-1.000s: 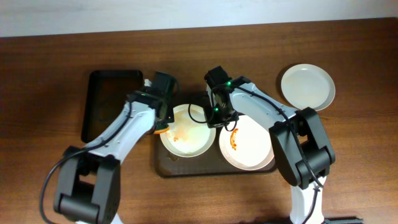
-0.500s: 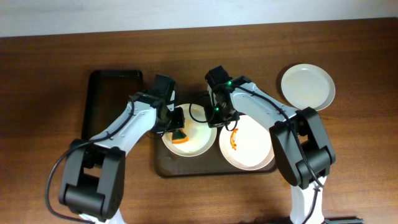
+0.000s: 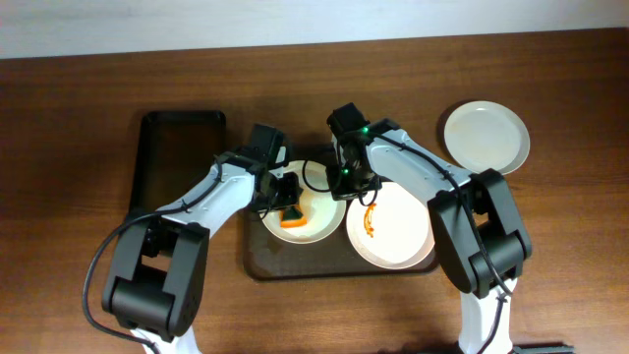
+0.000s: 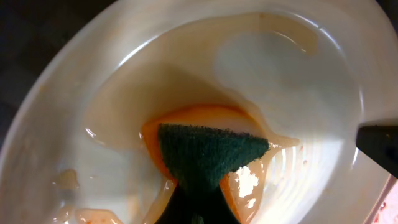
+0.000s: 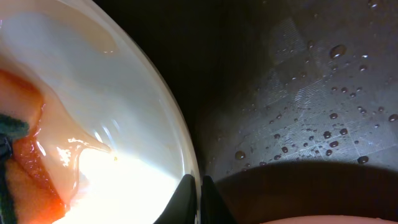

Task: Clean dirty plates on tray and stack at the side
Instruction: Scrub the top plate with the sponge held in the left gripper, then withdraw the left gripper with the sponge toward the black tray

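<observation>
Two plates sit on the dark brown tray (image 3: 257,258). The left plate (image 3: 313,228) is wet with orange smears. My left gripper (image 3: 289,209) is shut on an orange sponge with a green scrub face (image 4: 208,152) and presses it onto this plate (image 4: 298,81). My right gripper (image 3: 346,183) is shut on the right rim of the same plate (image 5: 143,93), pinching it between the fingertips (image 5: 199,193). The right plate (image 3: 398,231) carries an orange-red sauce streak. A third plate (image 3: 486,137), clean, lies on the table at the right.
A smaller black tray (image 3: 177,162) lies left of the brown tray. The brown tray floor (image 5: 311,93) is wet with water drops. The wooden table (image 3: 570,246) surrounds everything.
My left gripper has slid the sponge from the plate's left rim rightward toward its middle. The right gripper has stayed on the rim.
</observation>
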`<state>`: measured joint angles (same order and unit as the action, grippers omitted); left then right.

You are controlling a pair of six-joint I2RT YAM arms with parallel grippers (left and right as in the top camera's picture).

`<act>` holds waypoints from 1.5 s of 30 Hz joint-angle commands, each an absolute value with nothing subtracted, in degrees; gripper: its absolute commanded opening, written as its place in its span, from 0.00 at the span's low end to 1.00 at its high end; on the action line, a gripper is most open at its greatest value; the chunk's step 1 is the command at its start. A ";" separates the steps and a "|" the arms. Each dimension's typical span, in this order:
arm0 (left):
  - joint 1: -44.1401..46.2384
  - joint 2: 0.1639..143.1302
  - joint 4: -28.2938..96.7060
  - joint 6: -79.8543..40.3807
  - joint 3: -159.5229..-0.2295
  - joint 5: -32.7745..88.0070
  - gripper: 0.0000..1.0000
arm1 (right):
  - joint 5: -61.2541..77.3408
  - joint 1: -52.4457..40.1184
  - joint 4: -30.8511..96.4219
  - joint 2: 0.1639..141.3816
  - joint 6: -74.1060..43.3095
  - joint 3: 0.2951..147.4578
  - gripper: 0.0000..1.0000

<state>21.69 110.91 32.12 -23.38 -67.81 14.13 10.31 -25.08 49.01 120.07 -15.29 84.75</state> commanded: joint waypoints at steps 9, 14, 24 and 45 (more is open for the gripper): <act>22.13 114.59 42.44 -24.45 -72.27 -30.87 0.00 | 7.46 -25.04 49.74 120.60 -15.51 83.68 0.04; 22.13 106.85 44.21 -27.83 -77.12 -25.80 0.00 | 7.46 -25.04 50.15 120.60 -15.53 83.68 0.04; 21.98 104.18 41.89 -25.19 -71.20 9.41 0.00 | 7.51 -25.04 50.09 120.60 -15.55 83.68 0.04; 21.98 98.76 20.47 -25.65 -52.40 -23.73 0.00 | 7.46 -25.04 50.11 120.60 -15.53 83.68 0.04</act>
<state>23.14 100.36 16.34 -26.00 -51.99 -6.26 10.57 -24.84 49.43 120.05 -16.05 84.75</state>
